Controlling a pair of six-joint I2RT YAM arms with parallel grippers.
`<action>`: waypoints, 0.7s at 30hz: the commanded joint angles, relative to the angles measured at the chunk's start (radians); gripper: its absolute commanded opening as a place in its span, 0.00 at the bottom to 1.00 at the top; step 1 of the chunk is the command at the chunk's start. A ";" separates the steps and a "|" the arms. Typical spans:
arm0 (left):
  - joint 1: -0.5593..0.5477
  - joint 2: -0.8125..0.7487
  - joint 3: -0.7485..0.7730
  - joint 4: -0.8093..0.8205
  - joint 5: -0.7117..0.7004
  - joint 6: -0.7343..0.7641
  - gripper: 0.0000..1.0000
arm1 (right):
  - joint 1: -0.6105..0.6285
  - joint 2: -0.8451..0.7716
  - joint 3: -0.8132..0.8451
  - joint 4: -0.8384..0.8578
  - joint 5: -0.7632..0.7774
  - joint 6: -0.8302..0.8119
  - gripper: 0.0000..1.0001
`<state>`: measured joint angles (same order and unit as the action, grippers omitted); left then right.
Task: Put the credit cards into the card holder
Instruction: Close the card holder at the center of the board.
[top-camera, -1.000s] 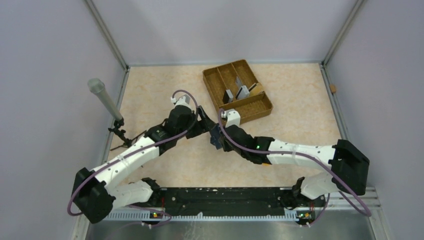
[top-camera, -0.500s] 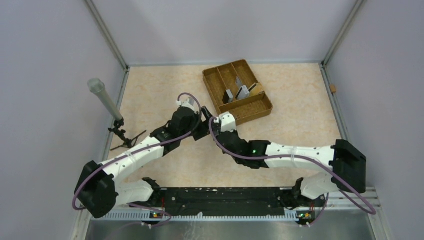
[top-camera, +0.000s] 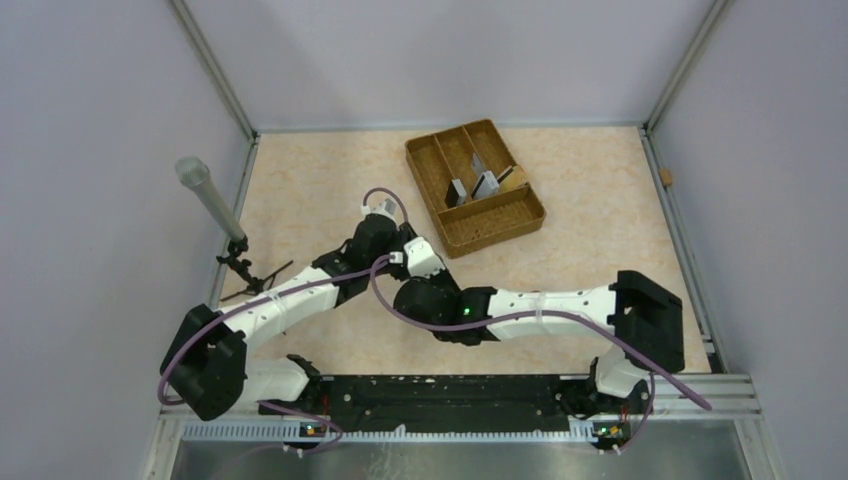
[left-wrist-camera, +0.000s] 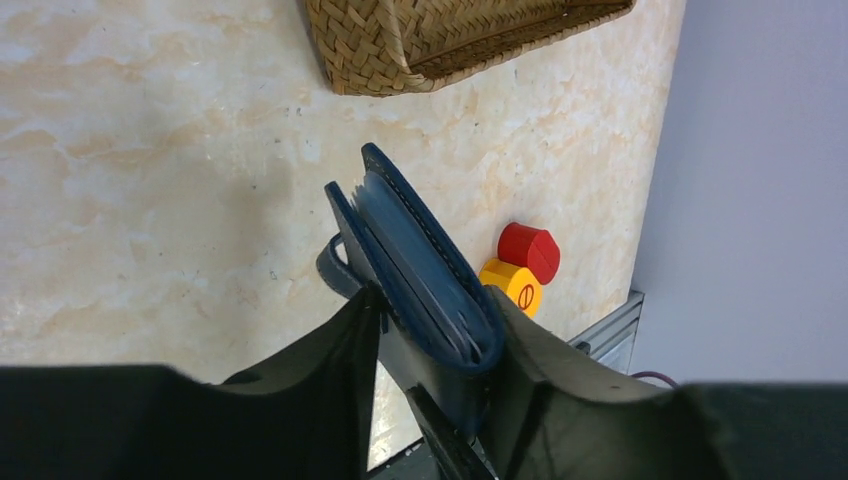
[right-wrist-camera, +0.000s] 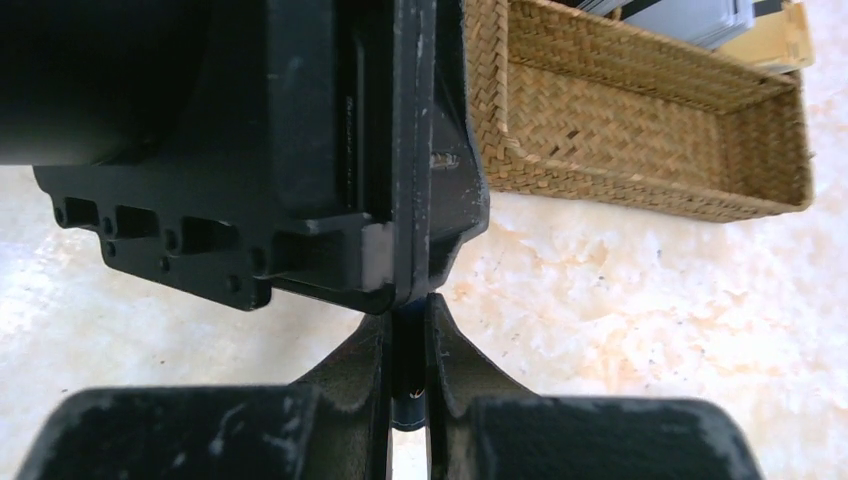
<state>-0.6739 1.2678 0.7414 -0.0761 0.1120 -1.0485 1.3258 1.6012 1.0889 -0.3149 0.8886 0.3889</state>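
Note:
The dark navy card holder (left-wrist-camera: 420, 250) stands on edge, folded, between the fingers of my left gripper (left-wrist-camera: 432, 300), which is shut on it above the table. My right gripper (right-wrist-camera: 408, 320) is shut on a thin navy stitched edge of the holder (right-wrist-camera: 408, 395), right up against the left gripper's black body (right-wrist-camera: 300, 150). In the top view both grippers meet at mid-table, left (top-camera: 398, 243) and right (top-camera: 415, 258), and hide the holder. Grey credit cards (top-camera: 480, 183) stand upright in the woven tray; they also show in the right wrist view (right-wrist-camera: 690, 15).
The brown woven divided tray (top-camera: 500, 218) sits at the back, just beyond the grippers; it also shows in the left wrist view (left-wrist-camera: 420, 40) and the right wrist view (right-wrist-camera: 640, 120). A red round piece (left-wrist-camera: 529, 250) and a yellow one (left-wrist-camera: 511, 285) lie near the holder. A grey cylinder on a stand (top-camera: 208, 198) is at the left wall.
The right arm has swung left and folded in, bringing its gripper against the left gripper. The left gripper has shifted slightly right and nearer with the holder.

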 joint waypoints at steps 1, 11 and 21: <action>-0.009 0.003 -0.006 0.055 0.027 -0.010 0.37 | 0.049 0.055 0.110 -0.034 0.127 -0.001 0.00; 0.006 -0.005 -0.038 0.068 0.014 0.008 0.00 | 0.075 -0.010 0.067 -0.095 0.088 0.033 0.59; 0.047 -0.181 -0.189 0.279 0.081 0.154 0.00 | -0.138 -0.397 -0.200 0.023 -0.449 0.061 0.76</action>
<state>-0.6399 1.1893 0.6060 0.0246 0.1417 -0.9836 1.3239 1.3334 0.9836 -0.3862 0.7418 0.4282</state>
